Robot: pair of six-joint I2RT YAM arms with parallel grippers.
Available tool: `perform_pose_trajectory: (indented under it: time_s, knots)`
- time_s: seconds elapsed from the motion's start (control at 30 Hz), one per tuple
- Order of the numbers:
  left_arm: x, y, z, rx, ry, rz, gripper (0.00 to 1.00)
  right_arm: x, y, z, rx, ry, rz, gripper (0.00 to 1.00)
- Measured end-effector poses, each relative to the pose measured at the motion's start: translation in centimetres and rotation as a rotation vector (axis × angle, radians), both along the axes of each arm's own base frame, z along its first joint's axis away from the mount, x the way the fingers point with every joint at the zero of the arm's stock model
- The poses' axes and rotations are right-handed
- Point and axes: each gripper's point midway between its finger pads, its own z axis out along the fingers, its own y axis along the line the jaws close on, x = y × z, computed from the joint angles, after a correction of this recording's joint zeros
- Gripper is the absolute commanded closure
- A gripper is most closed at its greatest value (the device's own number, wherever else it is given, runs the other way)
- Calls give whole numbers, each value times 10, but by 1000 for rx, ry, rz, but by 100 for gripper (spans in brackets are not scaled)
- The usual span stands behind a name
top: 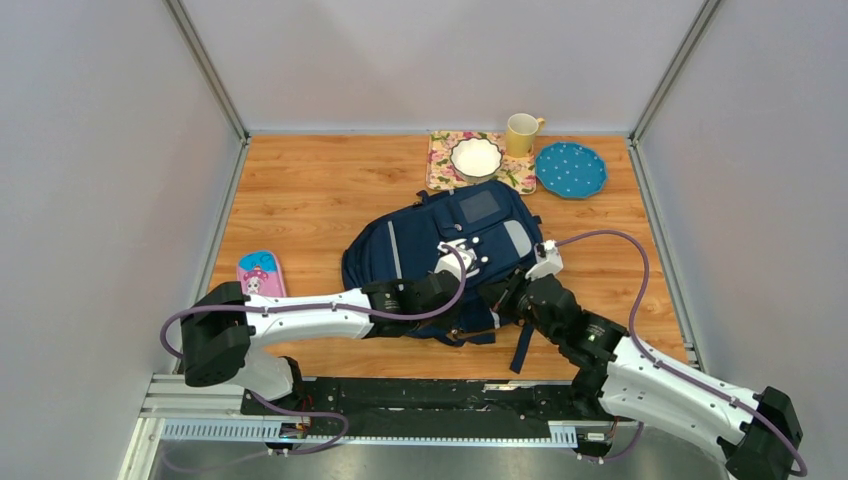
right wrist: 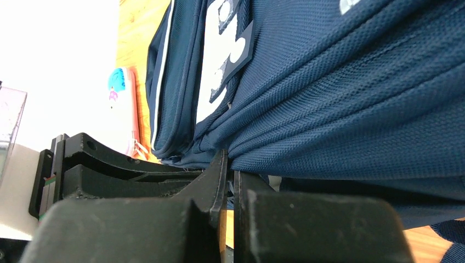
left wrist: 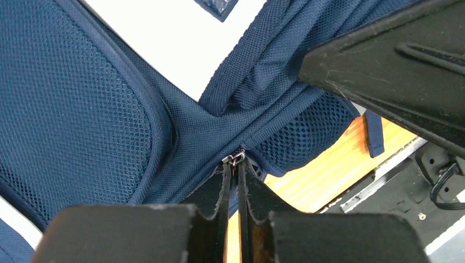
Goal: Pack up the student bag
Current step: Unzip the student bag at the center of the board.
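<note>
Left wrist view: left claw [left wrist: 234,166] nearly together, pinching zipper pull [left wrist: 236,158] of student bag [top: 420,225], which lies mid-surface [top: 300,200]. Right claw [right wrist: 229,170] clamped on bag fabric. Advice: tension fabric, draw pull straight along zipper line.

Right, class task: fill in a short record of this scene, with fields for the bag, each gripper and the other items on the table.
Student bag: navy, lying in the middle of the table
Left gripper: jaws nearly together on the zip pull
Right gripper: shut, pinching bag fabric
Near left: pink pencil case, outside the bag
Far edge: white bowl on floral mat, yellow mug, teal dotted plate
</note>
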Motion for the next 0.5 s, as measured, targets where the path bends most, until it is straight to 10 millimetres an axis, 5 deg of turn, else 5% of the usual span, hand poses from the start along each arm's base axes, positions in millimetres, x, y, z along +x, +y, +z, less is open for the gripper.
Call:
perform_pose_trajectory:
  time_s: [0.5]
  knots:
    - [-1, 11, 17, -37, -44, -3, 100, 4, -7, 9, 13, -11, -23, 100]
